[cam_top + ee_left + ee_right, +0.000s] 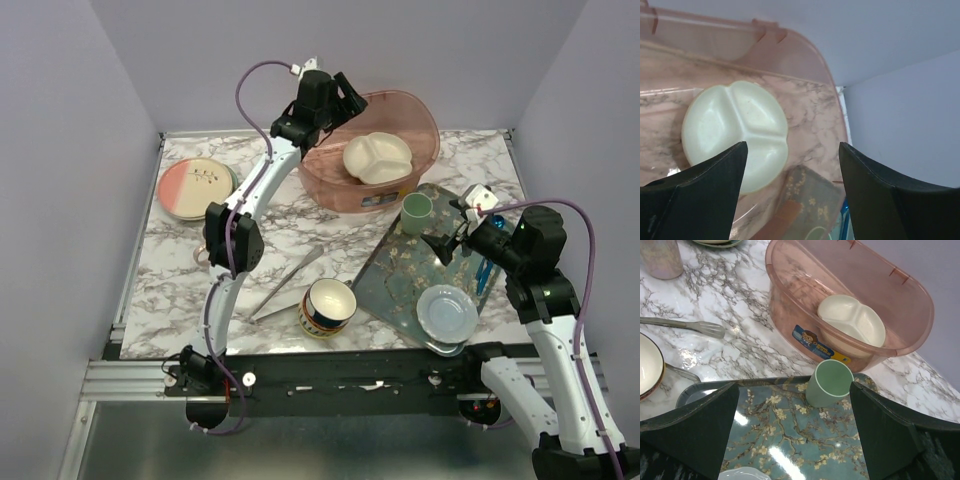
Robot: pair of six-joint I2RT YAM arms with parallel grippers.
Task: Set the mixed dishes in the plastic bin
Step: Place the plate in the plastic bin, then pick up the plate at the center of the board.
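Note:
The translucent pink plastic bin (pixel 425 120) stands at the back with a cream divided dish (pixel 378 158) in it. My left gripper (pixel 348 98) hovers open and empty over the bin's left rim; in the left wrist view (pixel 792 145) the cream dish (pixel 735 132) lies below it. My right gripper (pixel 450 228) is open and empty above the floral tray, facing a mint-green cup (pixel 829 382). A navy-and-yellow bowl (pixel 328 306) sits at the front centre. A pink-and-cream plate (pixel 197 187) lies on a mint-green plate at the left. A lilac mug (pixel 660 257) stands near it.
The floral tray (pixel 400 280) at the right carries the green cup (pixel 417 211) and a pale blue saucer (pixel 447 311). Long metal tongs (pixel 285 285) lie left of the patterned bowl. Lilac walls enclose the marble table on three sides.

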